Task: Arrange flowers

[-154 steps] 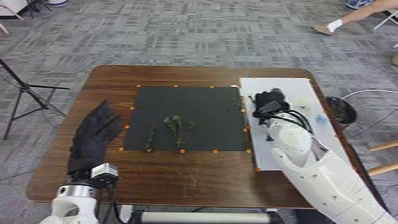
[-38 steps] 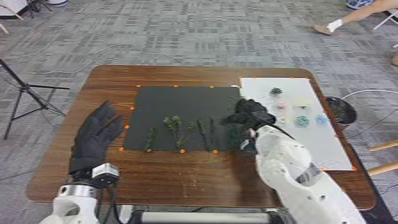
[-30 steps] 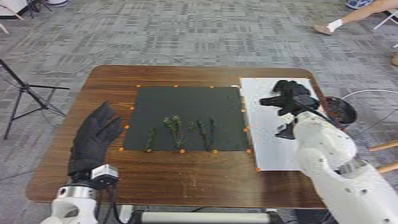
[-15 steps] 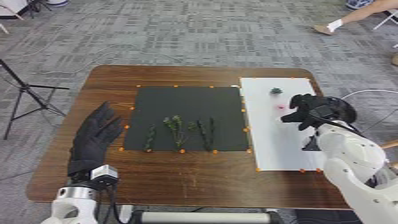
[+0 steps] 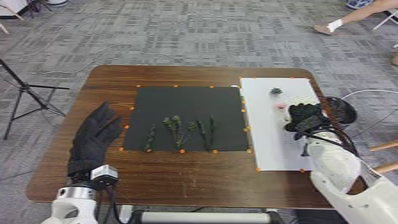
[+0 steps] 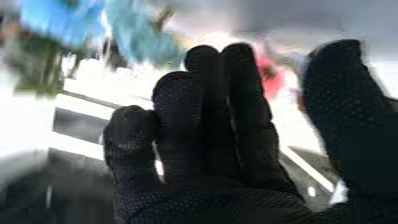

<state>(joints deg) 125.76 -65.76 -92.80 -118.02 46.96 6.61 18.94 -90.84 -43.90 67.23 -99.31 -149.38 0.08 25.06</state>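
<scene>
Shifted since the earlier frame: one right hand, from partly over the bin beyond the table's right edge, inward and nearer the robot, to above the white sheet.
Condition of same: partly closed, fingers bent, thumb set well apart from them.
Left hand: one, above the left part of the table, fingers extended.
White sheet: one, lengthwise along the table's right side. On it, toward the far edge, one dark green flower head; nearer the robot, one small pink flower, just beside the right hand.
Right wrist view, beyond the fingers, blurred: one blue flower and one teal flower.
Black mat: one, left of the white sheet, orange markers round its border. On it, toward the near edge: one short green sprig, one leafy branching sprig, and two slender dark stems side by side.
</scene>
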